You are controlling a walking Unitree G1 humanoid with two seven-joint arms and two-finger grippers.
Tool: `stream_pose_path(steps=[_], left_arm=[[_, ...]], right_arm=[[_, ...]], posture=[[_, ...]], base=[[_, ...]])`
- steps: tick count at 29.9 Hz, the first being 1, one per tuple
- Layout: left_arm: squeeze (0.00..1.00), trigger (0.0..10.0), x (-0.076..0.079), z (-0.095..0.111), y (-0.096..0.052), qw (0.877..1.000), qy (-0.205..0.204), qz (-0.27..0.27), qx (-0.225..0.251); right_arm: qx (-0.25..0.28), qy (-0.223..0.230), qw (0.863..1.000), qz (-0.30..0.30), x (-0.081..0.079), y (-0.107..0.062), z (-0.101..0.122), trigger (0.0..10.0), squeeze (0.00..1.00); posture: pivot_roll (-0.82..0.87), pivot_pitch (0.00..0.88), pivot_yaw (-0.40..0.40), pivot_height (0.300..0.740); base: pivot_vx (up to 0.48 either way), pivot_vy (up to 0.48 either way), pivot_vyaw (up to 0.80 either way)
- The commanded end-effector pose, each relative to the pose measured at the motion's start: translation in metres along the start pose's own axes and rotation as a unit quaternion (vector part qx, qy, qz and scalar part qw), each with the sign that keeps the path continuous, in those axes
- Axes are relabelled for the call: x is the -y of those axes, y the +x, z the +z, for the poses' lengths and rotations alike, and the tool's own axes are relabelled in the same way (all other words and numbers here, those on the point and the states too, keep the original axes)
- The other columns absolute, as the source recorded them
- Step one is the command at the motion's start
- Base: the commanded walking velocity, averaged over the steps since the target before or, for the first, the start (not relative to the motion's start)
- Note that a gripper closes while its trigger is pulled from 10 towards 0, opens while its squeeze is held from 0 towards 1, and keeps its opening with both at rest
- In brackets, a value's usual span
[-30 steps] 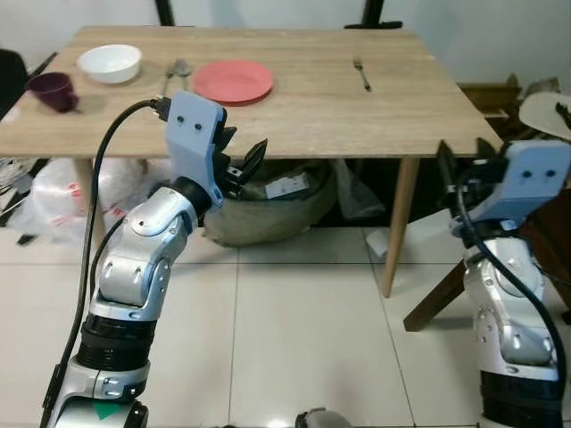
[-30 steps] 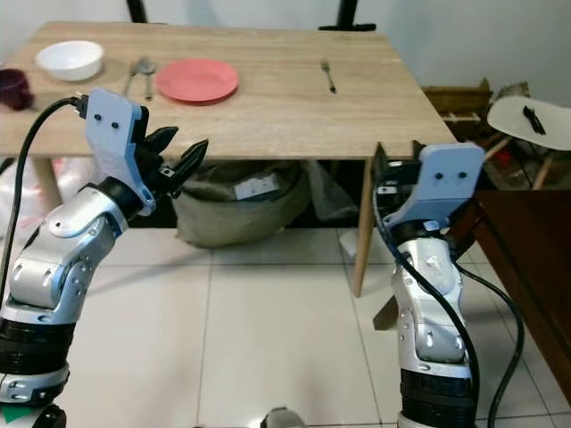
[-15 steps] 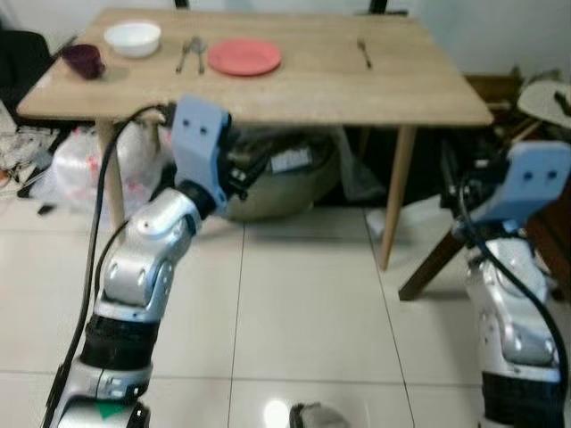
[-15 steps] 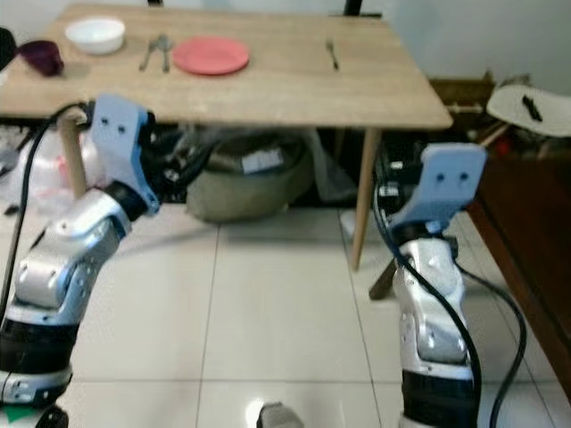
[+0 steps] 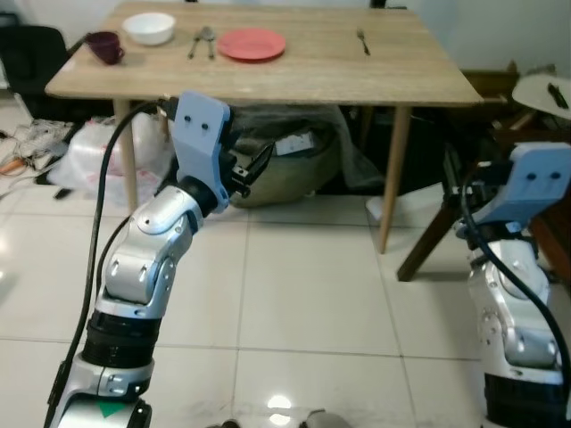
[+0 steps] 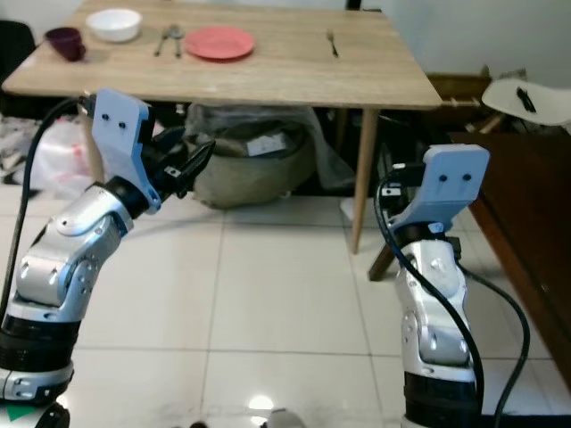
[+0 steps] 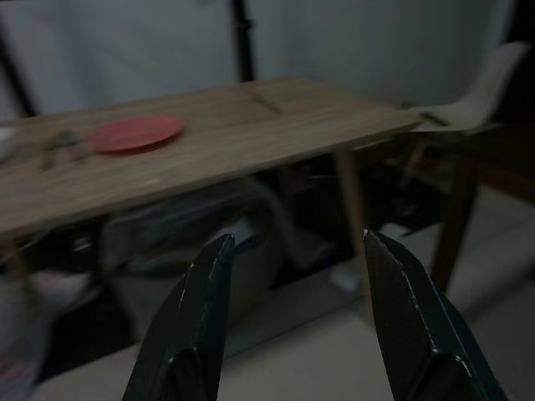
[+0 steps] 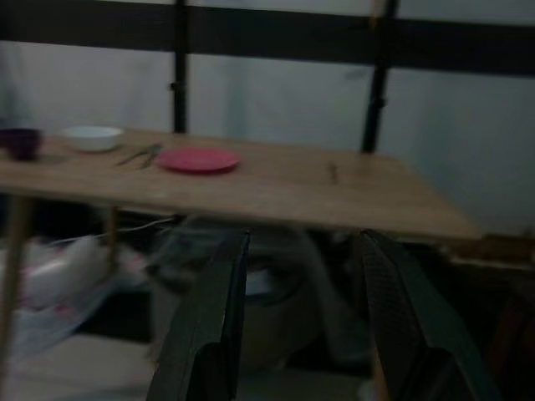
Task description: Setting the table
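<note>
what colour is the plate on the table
The plate is a coral red-pink, clearest in the left eye view.

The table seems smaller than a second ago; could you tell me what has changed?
The camera has drawn back: more floor shows before the table. Plate, bowl, cup and fork lie as before. Both grippers, left and right, stay open and empty.

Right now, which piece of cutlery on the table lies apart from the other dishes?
The fork, alone on the table's right side. The other cutlery lies between the white bowl and the red plate.
</note>
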State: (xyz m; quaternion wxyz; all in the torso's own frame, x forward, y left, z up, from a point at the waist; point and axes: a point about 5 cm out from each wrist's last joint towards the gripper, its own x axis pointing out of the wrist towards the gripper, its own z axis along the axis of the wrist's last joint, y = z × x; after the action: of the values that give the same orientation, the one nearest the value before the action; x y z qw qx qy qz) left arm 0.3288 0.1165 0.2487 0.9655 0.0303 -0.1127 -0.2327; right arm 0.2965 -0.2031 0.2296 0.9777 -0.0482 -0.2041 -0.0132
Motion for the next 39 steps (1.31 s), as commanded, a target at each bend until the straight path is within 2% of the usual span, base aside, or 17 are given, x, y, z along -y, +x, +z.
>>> stream_pose_path(steps=[1, 17, 27, 31, 39], left_arm=[[0.00, 10.0, 0.0015, -0.0049, 0.0003, 1.000, -0.002, -0.005, -0.008], [0.00, 10.0, 0.0032, -0.0051, 0.0023, 1.000, -0.003, -0.009, -0.007], [0.00, 10.0, 0.0033, -0.0061, 0.0037, 1.000, -0.006, -0.007, -0.009], [0.00, 10.0, 0.0026, -0.0071, 0.0045, 0.999, -0.030, 0.003, -0.019], [0.00, 10.0, -0.0011, -0.0069, 0.0071, 1.000, -0.016, 0.014, -0.018]], right_arm=[[-0.005, -0.008, 1.000, -0.007, 0.0045, -0.0028, -0.0016, 10.0, 0.00], [-0.006, -0.010, 1.000, -0.011, 0.0063, -0.0046, -0.0022, 10.0, 0.00], [-0.007, -0.011, 1.000, -0.014, 0.0074, -0.0046, -0.0023, 10.0, 0.00], [-0.006, -0.009, 1.000, -0.014, 0.0072, -0.0048, -0.0020, 10.0, 0.00], [-0.005, -0.007, 1.000, -0.016, 0.0077, -0.0049, -0.0018, 10.0, 0.00]], posture=[[-0.21, 0.000, 0.075, 0.740], [-0.21, 0.000, 0.079, 0.740], [-0.22, 0.000, 0.081, 0.740], [-0.22, 0.000, 0.083, 0.740], [-0.22, 0.000, 0.085, 0.740]], base=[[-0.326, 0.000, 0.00], [-0.312, 0.000, 0.00], [0.000, 0.000, 0.00], [0.000, 0.000, 0.00], [0.000, 0.000, 0.00]])
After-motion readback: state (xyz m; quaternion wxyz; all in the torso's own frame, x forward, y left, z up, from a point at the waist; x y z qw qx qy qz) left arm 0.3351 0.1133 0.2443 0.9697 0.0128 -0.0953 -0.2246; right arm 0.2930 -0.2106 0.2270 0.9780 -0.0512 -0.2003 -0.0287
